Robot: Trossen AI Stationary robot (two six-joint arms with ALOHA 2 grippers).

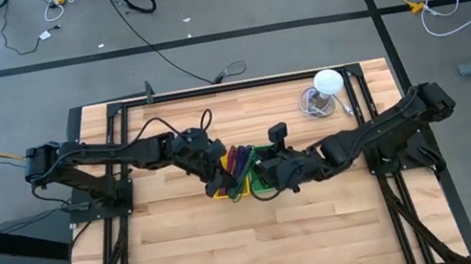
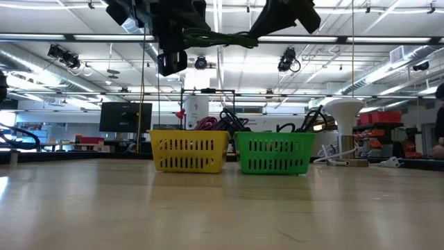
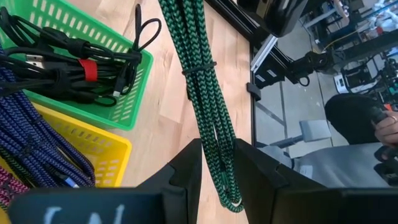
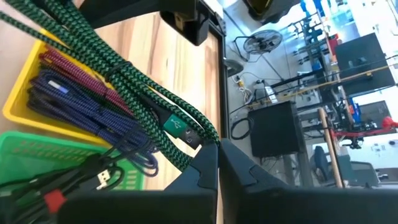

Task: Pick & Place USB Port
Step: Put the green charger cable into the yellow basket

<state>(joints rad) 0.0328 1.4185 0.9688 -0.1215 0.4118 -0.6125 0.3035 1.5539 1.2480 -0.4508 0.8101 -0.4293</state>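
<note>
A green and black braided USB cable (image 3: pixel 208 106) hangs in the air above the two baskets, stretched between both grippers. It is folded into a bundle with a thin tie around it, and its green plug (image 4: pixel 176 124) sits near the right gripper (image 4: pixel 217 163), whose fingers are pressed together on the cable. The left gripper (image 3: pixel 217 163) has the other end between its partly open fingers. Below, the yellow basket (image 2: pixel 189 152) holds blue and red braided cables. The green basket (image 2: pixel 273 153) sits just beside it and holds black cables tied with a red band. Both baskets stand on the wooden table (image 1: pixel 197 245).
</note>
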